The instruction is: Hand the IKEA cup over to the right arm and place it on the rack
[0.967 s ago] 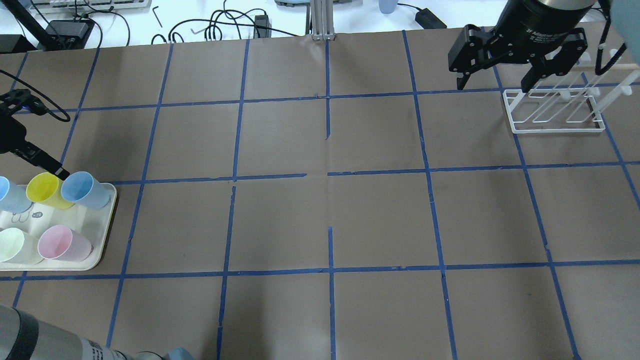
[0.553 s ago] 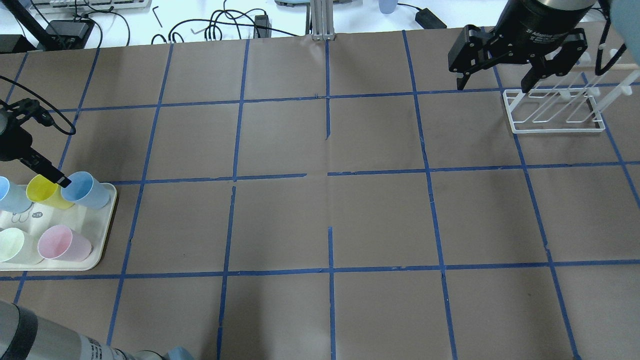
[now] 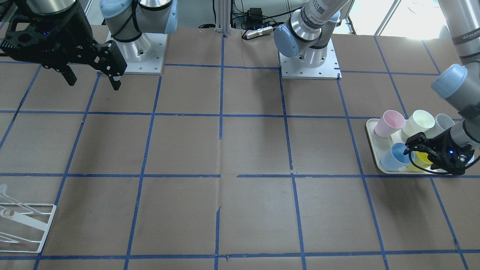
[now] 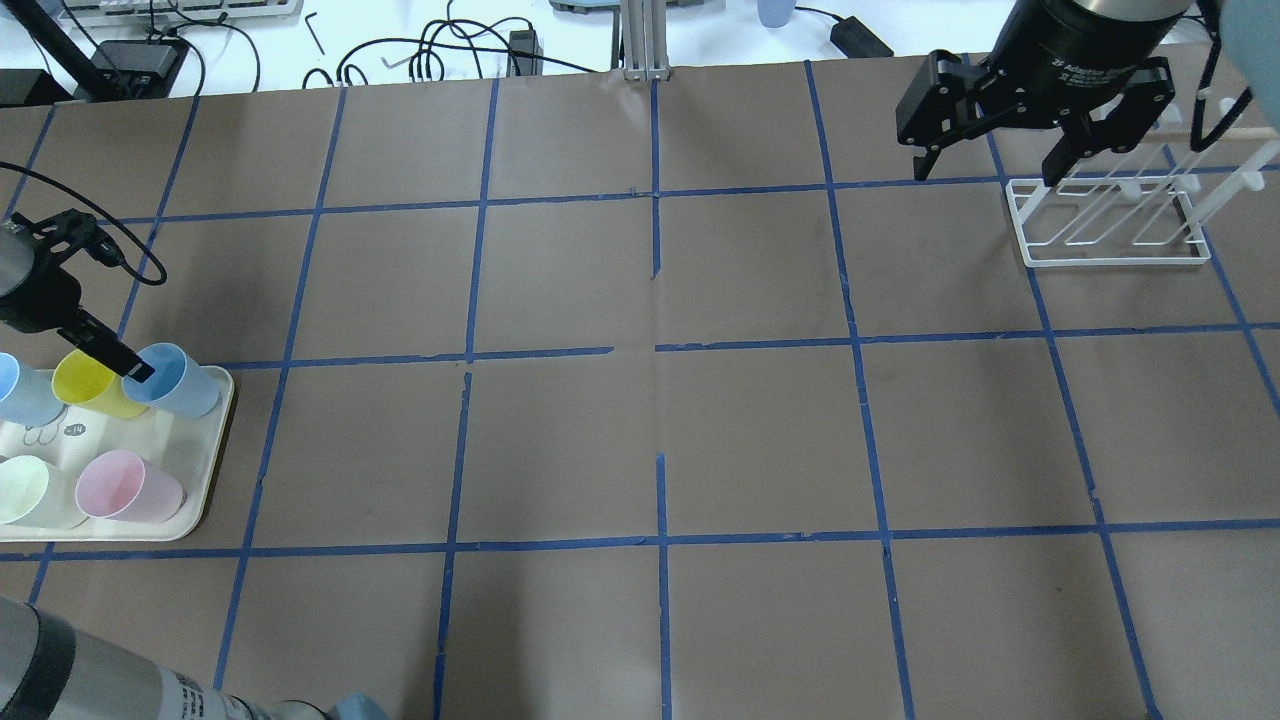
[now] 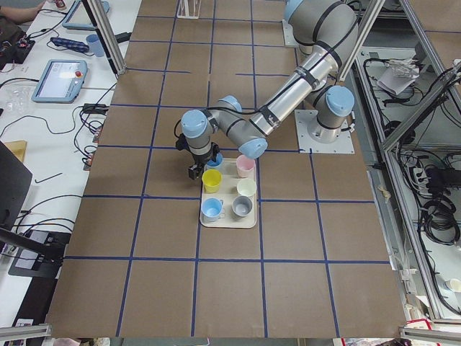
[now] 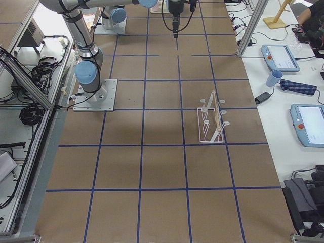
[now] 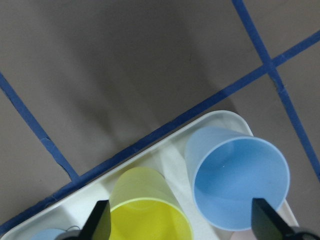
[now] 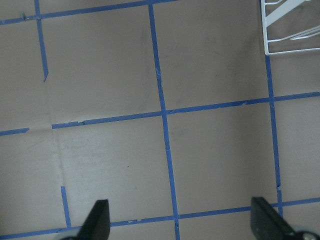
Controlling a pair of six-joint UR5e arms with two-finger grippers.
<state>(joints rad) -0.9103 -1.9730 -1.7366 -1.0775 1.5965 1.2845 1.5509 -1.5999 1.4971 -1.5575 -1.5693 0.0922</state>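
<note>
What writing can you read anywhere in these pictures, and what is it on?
"2F Adaptive", cut off: black body above the right pincer.
"WANDE", cut off: grey sleeve on the left arm.
Round sticker on the cream tray: too blurred to read.
White label on the left arm: too small to read.

Entry, your left gripper (image 7: 182,225): shifted toward table centre; one fingertip (image 4: 140,371) now over IKEA cup (image 4: 175,382) rim.

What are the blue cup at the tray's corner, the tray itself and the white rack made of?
The blue cup looks like thin plastic: smooth, matte, slightly translucent walls. The tray seems cream plastic too, given its rounded moulded rim. The rack is probably white-coated metal wire: thin, straight bars.
</note>
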